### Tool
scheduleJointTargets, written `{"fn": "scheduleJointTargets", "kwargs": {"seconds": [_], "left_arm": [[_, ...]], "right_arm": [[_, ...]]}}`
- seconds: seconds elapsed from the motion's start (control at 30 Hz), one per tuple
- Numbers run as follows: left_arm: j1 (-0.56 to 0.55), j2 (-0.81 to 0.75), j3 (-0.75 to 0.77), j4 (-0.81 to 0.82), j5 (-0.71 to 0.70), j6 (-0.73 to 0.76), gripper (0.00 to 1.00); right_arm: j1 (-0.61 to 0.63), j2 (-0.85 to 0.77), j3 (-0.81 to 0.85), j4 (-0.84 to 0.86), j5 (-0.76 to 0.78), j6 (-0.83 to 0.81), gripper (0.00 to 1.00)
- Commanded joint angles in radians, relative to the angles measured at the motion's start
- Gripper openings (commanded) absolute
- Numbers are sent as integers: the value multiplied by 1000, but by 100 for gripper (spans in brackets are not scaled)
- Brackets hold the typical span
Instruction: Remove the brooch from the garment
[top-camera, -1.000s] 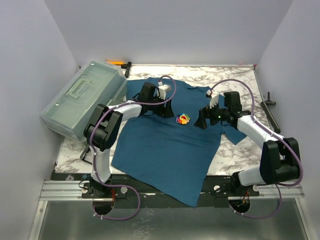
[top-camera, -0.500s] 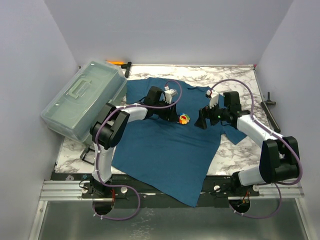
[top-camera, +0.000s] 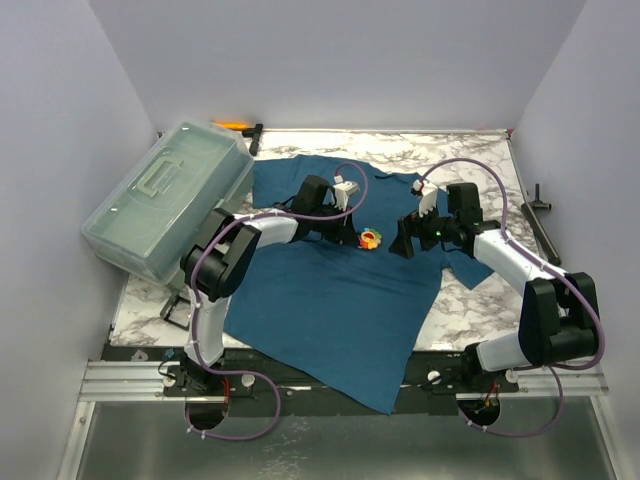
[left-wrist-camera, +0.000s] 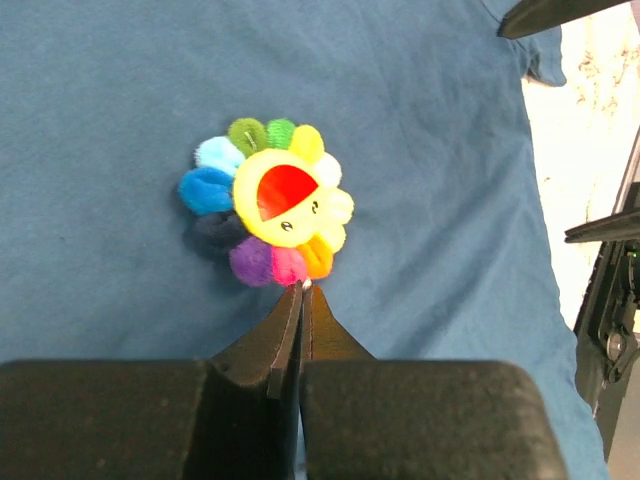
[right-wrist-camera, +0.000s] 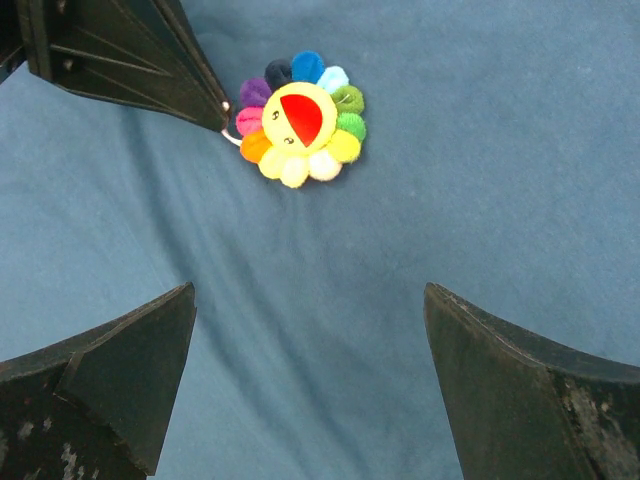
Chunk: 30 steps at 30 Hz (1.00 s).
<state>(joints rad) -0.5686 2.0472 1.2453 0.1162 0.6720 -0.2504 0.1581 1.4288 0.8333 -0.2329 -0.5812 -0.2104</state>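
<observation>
The garment (top-camera: 330, 300) is a teal-blue T-shirt spread flat on the marble table. The brooch (top-camera: 369, 238), a yellow smiling flower with multicoloured petals, sits on its chest (left-wrist-camera: 270, 215) (right-wrist-camera: 300, 120). My left gripper (left-wrist-camera: 304, 286) is shut, its tips pressed together right at the brooch's pink and orange petals, with a sliver of silver metal between them. From the right wrist view a thin wire loop shows beside that left fingertip (right-wrist-camera: 222, 105). My right gripper (right-wrist-camera: 308, 290) hangs open over bare cloth (right-wrist-camera: 450, 200), a short way right of the brooch (top-camera: 403, 245).
A clear plastic lidded box (top-camera: 165, 200) stands at the table's left edge. An orange-handled tool (top-camera: 235, 125) lies at the back left. A black tool (top-camera: 540, 215) rests along the right edge. Bare marble (top-camera: 470, 300) shows right of the shirt.
My left gripper slid right across the shirt up to the brooch and closed its jaws at the brooch's edge. The right arm stayed put.
</observation>
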Motion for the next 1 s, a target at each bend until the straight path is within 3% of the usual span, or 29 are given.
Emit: {"fn": "scheduleJointTargets", "kwargs": {"seconds": [0.0, 0.27, 0.47, 0.77, 0.97], "left_arm": [[-10, -85, -35, 22, 35, -8, 0], [-10, -147, -61, 20, 91, -79, 0], [-9, -162, -39, 0, 101, -110, 0], [-3, -137, 9, -23, 116, -157, 0], [6, -136, 17, -23, 128, -174, 0]], "right_arm": [[7, -10, 8, 14, 5, -4, 99], [19, -80, -50, 93, -28, -50, 96], [97, -120, -77, 164, -19, -123, 90], [161, -34, -58, 276, -19, -166, 75], [197, -15, -92, 366, 15, -172, 73]]}}
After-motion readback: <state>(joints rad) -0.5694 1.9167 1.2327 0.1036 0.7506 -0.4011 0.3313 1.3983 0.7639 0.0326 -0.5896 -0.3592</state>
